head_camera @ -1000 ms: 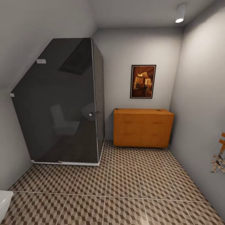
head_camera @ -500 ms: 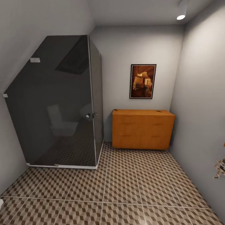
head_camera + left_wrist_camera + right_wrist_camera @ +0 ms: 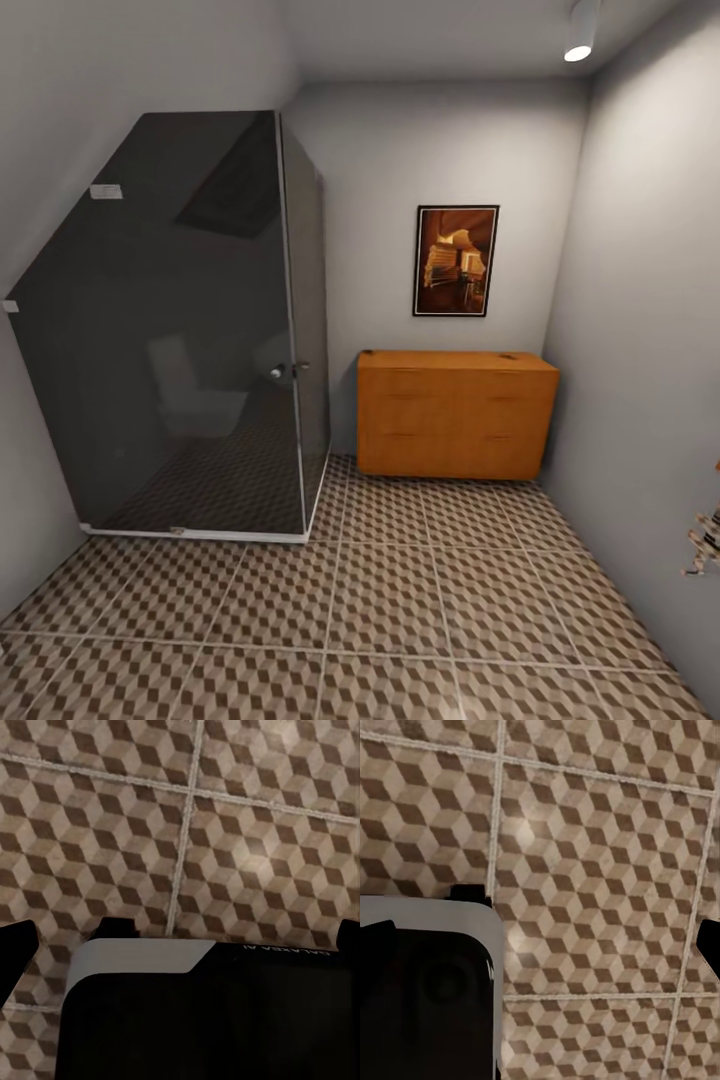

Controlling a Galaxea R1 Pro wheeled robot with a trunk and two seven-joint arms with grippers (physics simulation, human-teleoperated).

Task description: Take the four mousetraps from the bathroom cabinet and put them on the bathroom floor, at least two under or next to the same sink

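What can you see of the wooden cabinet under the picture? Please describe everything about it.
The cabinet is a wide, low, orange-brown chest that looks like wood, with a flat top and faint matching bar handles on its drawer fronts. All drawers look shut. It stands upright on the patterned bathroom floor, against the far wall, in the corner by the right wall, just right of the dark glass shower. Two tiny dark things lie on its top near the back corners; too small to identify.

A glossy black housing (image 3: 210, 1020) with a pale grey rounded top edge carries small mirrored "GALAXEA AI" lettering. Another black casing (image 3: 424, 1005), grey-rimmed with a rounded corner, shows a faint circular recess. Dark finger tips (image 3: 16, 945) jut at the frame edges.
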